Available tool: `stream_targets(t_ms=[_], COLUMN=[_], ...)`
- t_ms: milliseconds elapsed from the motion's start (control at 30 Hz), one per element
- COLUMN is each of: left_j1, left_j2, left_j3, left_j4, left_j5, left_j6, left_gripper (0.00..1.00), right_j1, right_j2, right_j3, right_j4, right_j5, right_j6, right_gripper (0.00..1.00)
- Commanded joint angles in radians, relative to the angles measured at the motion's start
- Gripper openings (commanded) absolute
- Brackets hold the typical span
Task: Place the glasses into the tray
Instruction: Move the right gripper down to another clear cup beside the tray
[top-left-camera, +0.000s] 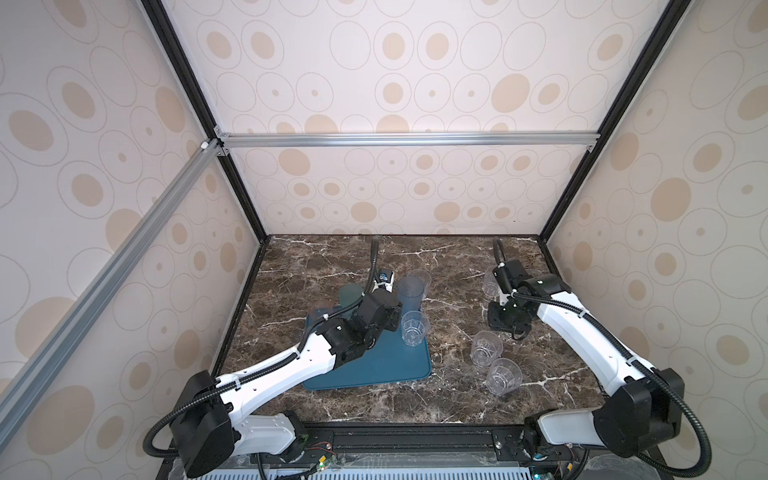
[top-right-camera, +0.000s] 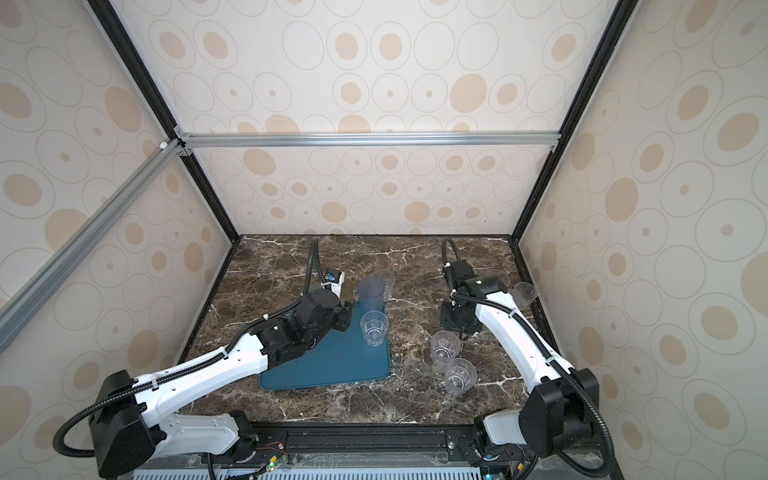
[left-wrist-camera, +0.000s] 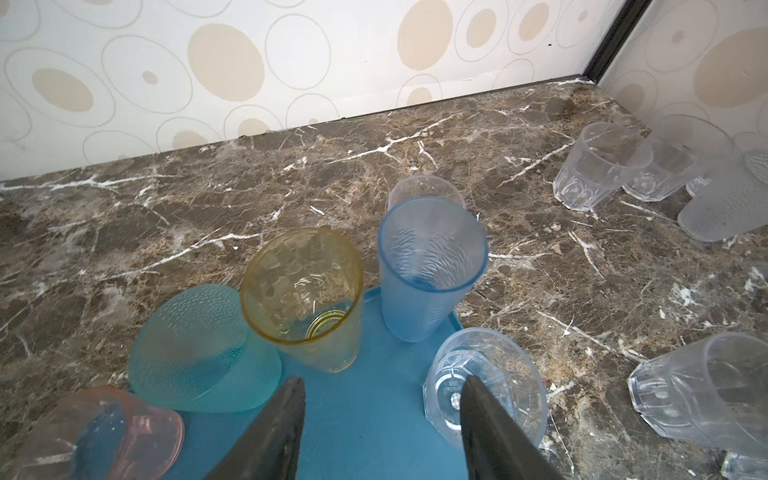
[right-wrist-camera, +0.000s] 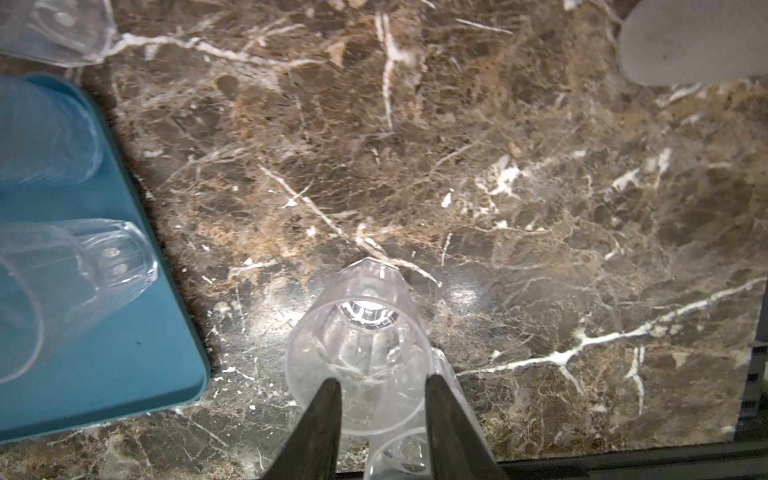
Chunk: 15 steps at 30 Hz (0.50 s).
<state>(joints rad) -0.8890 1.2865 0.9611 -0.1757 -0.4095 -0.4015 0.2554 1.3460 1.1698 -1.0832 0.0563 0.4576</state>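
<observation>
Now the teal-blue tray (top-left-camera: 395, 365), flat with rounded corners and a low rim, lies on the marble table (top-left-camera: 457, 399) before the left arm. In the left wrist view a tall yellow tumbler (left-wrist-camera: 303, 291) and a tall grey-blue tumbler (left-wrist-camera: 432, 266) stand upright at the tray's far edge. A short clear faceted glass (left-wrist-camera: 486, 386) stands at its edge toward the right arm. A teal-green tumbler (left-wrist-camera: 199, 349) and a pink tumbler (left-wrist-camera: 137, 428) are at the opposite corner, too blurred to tell how they stand. The left gripper (left-wrist-camera: 382, 382) hangs over the tray, fingers wide apart, only bare tray between them. Just beyond the tray's far corner, behind the grey-blue tumbler, stands another clear glass (top-left-camera: 419, 278). Beside the tray, on the right arm's side, two clear faceted glasses (top-left-camera: 486, 349) (top-left-camera: 503, 376) stand close together on the table. The right gripper (right-wrist-camera: 382, 380) is above the mouth of one of them, fingers apart with a narrower gap, holding nothing.
</observation>
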Motion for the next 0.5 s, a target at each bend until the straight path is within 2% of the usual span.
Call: stream_targets(t_ms=[0,200,467], left_j1=[-0.04,-0.086,-0.097], left_j2=[0.042,0.109,0.137], left_j3=[0.06,0.103,0.107], left_j4=[0.022,0.022,0.018], left_j5=[-0.035,-0.032,-0.03], left_j6=[0.047,0.074,0.076], left_gripper=[0.61,0.63,0.67], right_j1=[-0.059,-0.101,-0.103], right_j2=[-0.028,-0.023,-0.004], right_j3=[-0.054,-0.141,-0.199], right_j4=[-0.027,0.017,0.082], right_j5=[-0.034,-0.08,-0.1], right_j6=[-0.006,0.006,0.014], right_gripper=[0.37,0.37,0.3])
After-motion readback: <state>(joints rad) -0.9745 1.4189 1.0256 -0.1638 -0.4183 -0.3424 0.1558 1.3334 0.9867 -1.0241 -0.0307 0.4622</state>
